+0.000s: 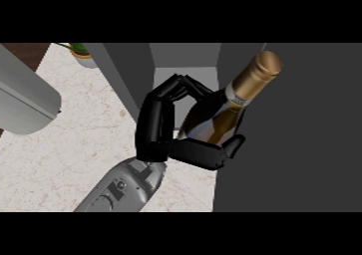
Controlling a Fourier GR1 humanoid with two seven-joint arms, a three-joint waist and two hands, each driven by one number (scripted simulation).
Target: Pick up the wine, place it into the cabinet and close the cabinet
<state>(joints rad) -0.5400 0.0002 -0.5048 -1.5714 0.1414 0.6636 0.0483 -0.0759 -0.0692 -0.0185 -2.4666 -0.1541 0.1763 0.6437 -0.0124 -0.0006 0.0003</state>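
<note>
The wine bottle (pixel 229 112) has a dark body and a gold foil neck, and it leans with the neck toward the upper right. My left hand (pixel 200 152) is shut on it: the fingers (pixel 163 107) arch over its left side and the thumb presses its lower right. The hand holds the bottle in front of the open grey cabinet (pixel 185 56), and the neck crosses the cabinet's dark right panel (pixel 294 129). The bottle's base is hidden behind the palm. My right hand does not show.
The cabinet's grey door panel (pixel 128 74) stands open to the right of the hand. A small potted plant (pixel 82 53) sits at the back left of the marbled counter (pixel 58 164). A big grey rounded forearm-like body (pixel 21 99) fills the left edge.
</note>
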